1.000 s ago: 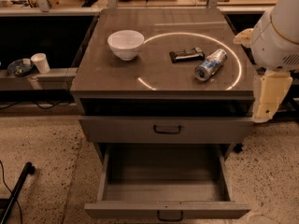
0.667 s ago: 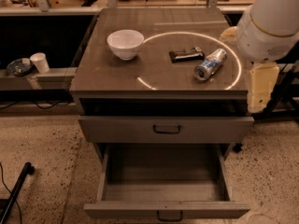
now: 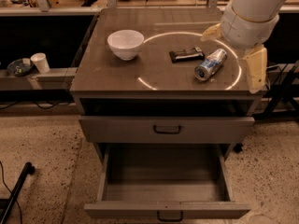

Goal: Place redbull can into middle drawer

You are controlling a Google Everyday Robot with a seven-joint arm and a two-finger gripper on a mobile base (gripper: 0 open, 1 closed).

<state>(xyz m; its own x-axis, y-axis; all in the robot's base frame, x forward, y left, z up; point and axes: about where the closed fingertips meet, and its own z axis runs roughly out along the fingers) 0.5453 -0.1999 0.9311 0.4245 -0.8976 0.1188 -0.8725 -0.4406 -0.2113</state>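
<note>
The redbull can lies on its side on the cabinet top, right of centre, its silver top facing the front left. My gripper hangs from the white arm at the upper right, just right of and above the can, not touching it. It is open and empty, with one cream finger over the cabinet's right edge. The middle drawer is pulled out at the bottom and nothing shows inside it.
A flat black bar-shaped packet lies just left of the can. A white bowl stands on the left of the top. The upper grey drawer is closed. A paper cup sits on a low shelf at the left.
The arm and gripper have moved left and in over the cabinet's right edge, closer to the can. The can, packet, bowl and drawers have not moved.
</note>
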